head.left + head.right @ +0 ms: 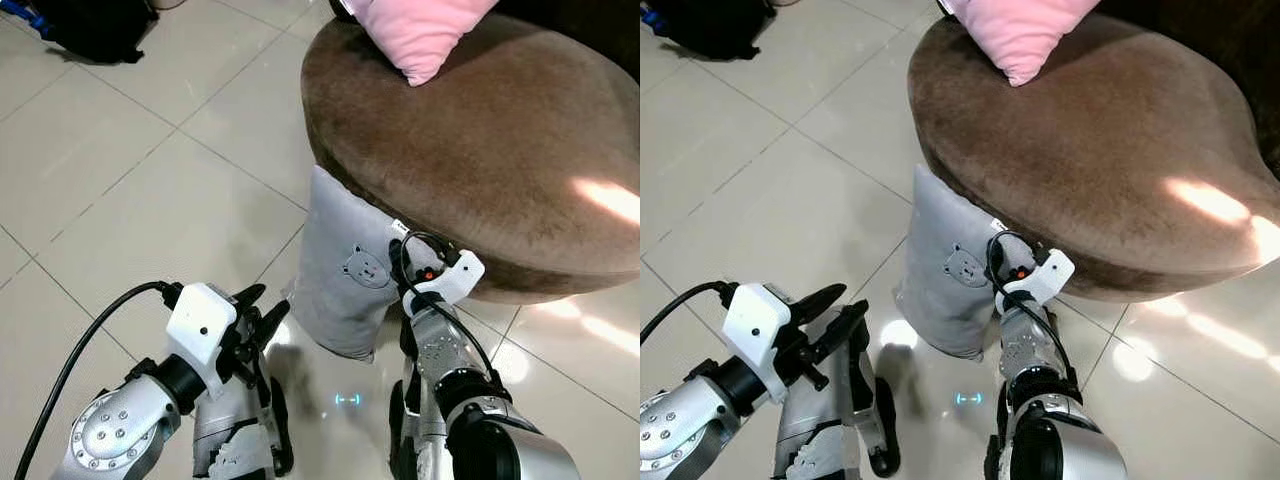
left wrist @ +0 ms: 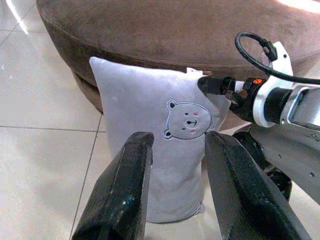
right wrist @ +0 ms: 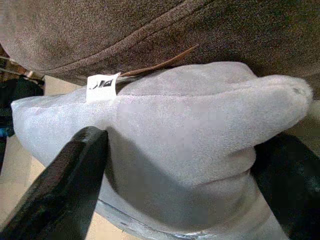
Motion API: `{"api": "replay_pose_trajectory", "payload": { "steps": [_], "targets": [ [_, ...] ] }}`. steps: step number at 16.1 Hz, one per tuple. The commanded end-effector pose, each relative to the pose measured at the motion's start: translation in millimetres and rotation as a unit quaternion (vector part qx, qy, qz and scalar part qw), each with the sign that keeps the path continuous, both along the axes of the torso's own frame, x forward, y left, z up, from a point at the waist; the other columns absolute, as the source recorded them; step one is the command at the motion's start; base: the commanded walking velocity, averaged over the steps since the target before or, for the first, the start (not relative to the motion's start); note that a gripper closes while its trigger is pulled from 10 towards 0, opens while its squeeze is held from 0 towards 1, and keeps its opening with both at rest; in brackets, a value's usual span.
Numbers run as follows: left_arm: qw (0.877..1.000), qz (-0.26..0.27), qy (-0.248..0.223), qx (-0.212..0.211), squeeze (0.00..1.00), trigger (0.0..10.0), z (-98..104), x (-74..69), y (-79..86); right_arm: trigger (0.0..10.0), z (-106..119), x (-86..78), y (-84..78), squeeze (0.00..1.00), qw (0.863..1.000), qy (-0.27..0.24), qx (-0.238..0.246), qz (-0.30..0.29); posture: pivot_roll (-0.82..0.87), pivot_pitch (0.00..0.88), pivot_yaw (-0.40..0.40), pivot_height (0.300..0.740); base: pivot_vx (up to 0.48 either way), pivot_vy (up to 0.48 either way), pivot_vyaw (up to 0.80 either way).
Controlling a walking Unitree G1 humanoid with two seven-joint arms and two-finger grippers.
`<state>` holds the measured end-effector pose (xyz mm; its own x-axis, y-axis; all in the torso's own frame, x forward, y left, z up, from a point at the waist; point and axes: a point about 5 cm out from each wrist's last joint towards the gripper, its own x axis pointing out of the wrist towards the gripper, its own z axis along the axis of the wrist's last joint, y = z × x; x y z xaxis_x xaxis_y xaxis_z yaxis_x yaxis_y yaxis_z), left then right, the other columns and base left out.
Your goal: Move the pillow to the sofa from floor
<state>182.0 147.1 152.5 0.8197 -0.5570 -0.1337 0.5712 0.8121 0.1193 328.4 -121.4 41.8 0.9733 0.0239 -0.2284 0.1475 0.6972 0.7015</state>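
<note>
While the grey pillow (image 1: 345, 272) stands on edge on the tiled floor (image 1: 150, 200), leaning against the side of the brown sofa (image 1: 500, 150), the right gripper (image 3: 175, 165) has it — both black fingers pressed into the plush, one on each side, the fabric bulging between them. From the head views, the right arm reaches forward to the pillow's right edge, close under the sofa's overhang. A small bear face (image 2: 186, 120) is stitched on the pillow's front, and a white tag (image 3: 102, 86) sticks out along its seam, just beside the sofa's base. The left gripper (image 2: 175, 150) hangs low on the left, near the pillow and short of touching it, fingers (image 2: 122, 195) spread apart and pointed at the bear. Up on the sofa cushion lies a pink pillow (image 1: 420, 30) — well apart from the grey one. A dark bag (image 1: 95, 28) sits on the tiles far off.
</note>
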Motion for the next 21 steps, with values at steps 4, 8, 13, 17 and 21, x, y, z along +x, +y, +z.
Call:
{"api": "replay_pose_trajectory", "payload": {
  "steps": [4, 8, 13, 17, 21],
  "targets": [
    [1.000, -0.005, 0.009, 0.006, 0.00, 10.0, 1.0, -8.8, -1.9, 0.0, -7.6, -5.1, 7.2, 0.00, 1.000, 0.008, 0.009, 0.005, 0.18, 0.330, 0.073, 0.503, 0.000, 0.000, 0.00],
    [1.000, -0.007, 0.010, 0.005, 0.00, 10.0, 1.0, -9.1, -3.5, 0.0, -7.7, -5.1, 6.0, 0.00, 1.000, 0.006, 0.007, 0.004, 0.18, 0.326, 0.072, 0.503, 0.000, 0.000, 0.00],
    [1.000, -0.007, 0.010, 0.005, 0.00, 10.0, 1.2, -9.4, -4.5, 0.0, -8.0, -5.2, 5.6, 0.00, 1.000, 0.004, 0.008, 0.003, 0.18, 0.322, 0.071, 0.503, 0.000, 0.000, 0.00],
    [1.000, -0.007, 0.011, 0.006, 0.00, 10.0, 1.3, -8.5, -4.4, 0.0, -8.3, -5.4, 5.2, 0.00, 1.000, 0.002, 0.009, 0.003, 0.18, 0.323, 0.073, 0.503, 0.000, 0.000, 0.00],
    [1.000, -0.008, 0.010, 0.006, 0.00, 10.0, 0.9, -7.0, -4.3, 0.0, -8.4, -5.5, 5.6, 0.00, 1.000, 0.001, 0.012, 0.003, 0.18, 0.319, 0.074, 0.503, 0.000, 0.000, 0.00]
  ]
}}
